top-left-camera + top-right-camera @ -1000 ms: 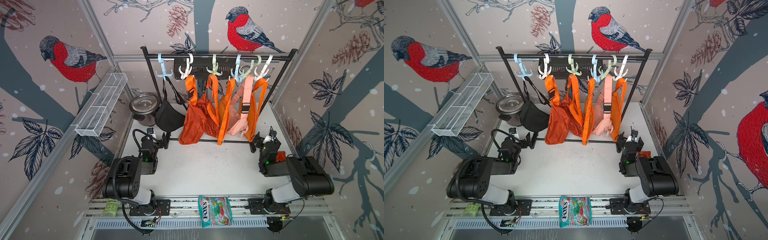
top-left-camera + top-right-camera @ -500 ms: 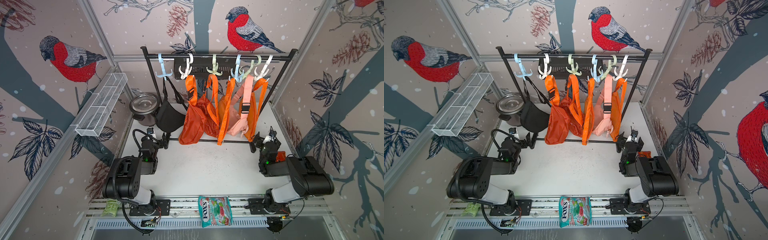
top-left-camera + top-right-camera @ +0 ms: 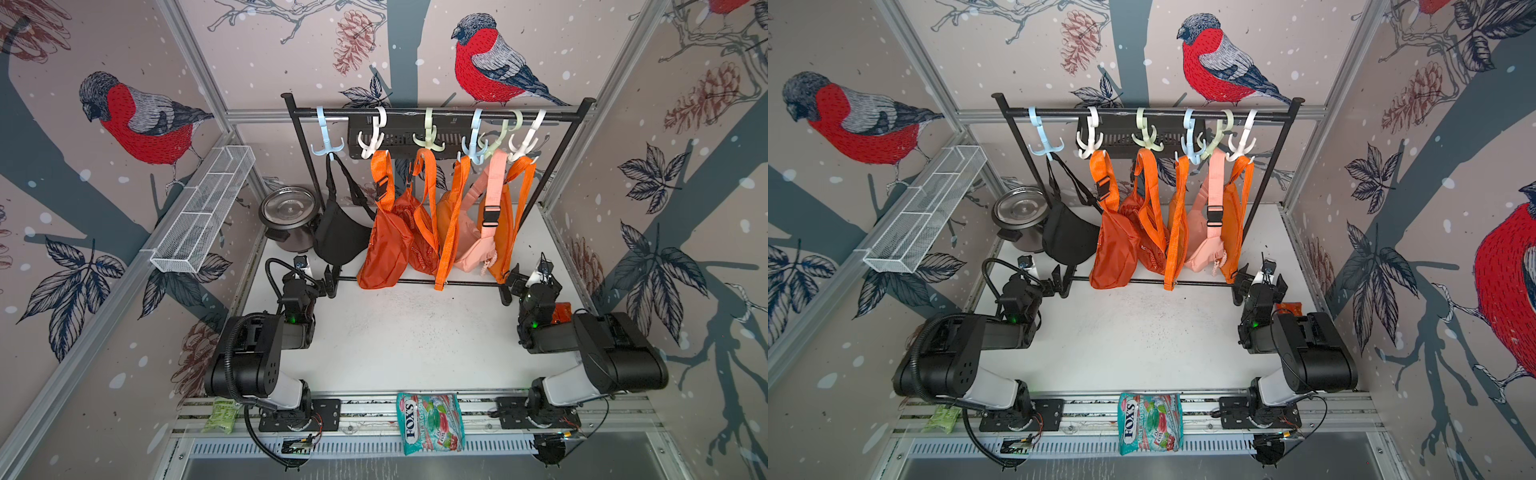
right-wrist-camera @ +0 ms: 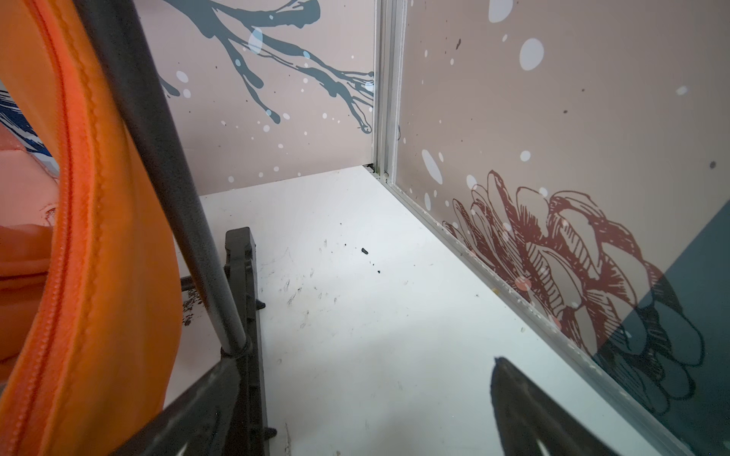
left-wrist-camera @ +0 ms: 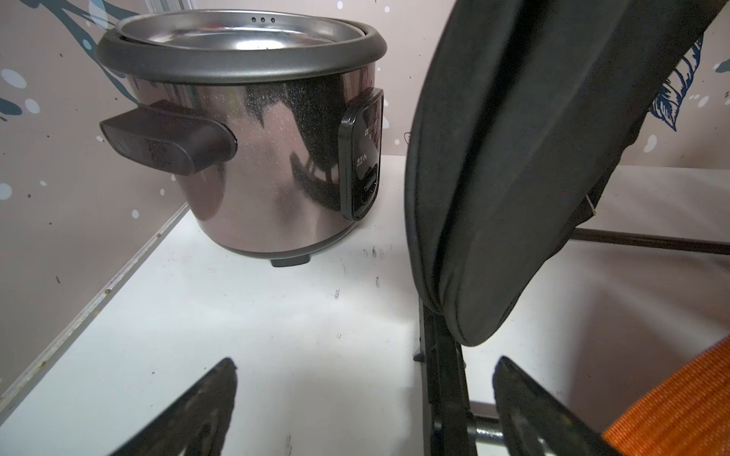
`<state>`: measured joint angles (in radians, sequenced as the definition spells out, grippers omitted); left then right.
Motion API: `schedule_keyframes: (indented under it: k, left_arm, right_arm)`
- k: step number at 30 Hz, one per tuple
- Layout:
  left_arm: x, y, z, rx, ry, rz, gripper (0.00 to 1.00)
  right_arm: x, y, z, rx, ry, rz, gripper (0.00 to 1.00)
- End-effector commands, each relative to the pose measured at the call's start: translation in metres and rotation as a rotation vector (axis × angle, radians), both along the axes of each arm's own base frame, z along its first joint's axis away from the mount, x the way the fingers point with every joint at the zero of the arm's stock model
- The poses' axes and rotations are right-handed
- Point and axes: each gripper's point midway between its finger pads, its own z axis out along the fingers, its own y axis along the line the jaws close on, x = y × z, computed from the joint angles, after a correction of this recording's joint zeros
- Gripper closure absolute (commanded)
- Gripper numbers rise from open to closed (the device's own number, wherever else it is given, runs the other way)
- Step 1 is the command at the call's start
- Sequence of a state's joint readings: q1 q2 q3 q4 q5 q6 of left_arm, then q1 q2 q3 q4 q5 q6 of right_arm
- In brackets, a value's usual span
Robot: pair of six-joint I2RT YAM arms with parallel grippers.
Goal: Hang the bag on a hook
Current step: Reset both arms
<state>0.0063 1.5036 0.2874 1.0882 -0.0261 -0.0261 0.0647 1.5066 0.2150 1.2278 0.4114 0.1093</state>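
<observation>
Left hand (image 5: 365, 360) and right hand (image 4: 363, 367) sit open and empty, low over the white bench (image 3: 415, 332) between bird-print walls (image 3: 623, 62), unmoved since a second ago. The black bag (image 5: 513, 158) hangs from a pale blue hook (image 3: 327, 143) just ahead of the left hand; only that wrist view shows the control panel on the rice cooker (image 5: 256, 138) beside it.

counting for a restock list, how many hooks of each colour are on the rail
blue hooks: 2
white hooks: 2
green hooks: 2
total: 6
</observation>
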Motion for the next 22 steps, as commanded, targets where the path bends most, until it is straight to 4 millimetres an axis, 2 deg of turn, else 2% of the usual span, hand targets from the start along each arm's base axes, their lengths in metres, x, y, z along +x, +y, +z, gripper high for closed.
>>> schedule_keyframes:
  k: [1, 22]
  left_arm:
    - [0.0012, -0.0011, 0.0049, 0.006, -0.017, -0.006, 0.01]
    - [0.0013, -0.0013, 0.0051, 0.007, -0.018, -0.005, 0.01]
  right_arm:
    - [0.0007, 0.0009, 0.0045, 0.014, -0.024, 0.002, 0.01]
    - [0.0010, 0.0014, 0.0045, 0.010, -0.022, 0.005, 0.01]
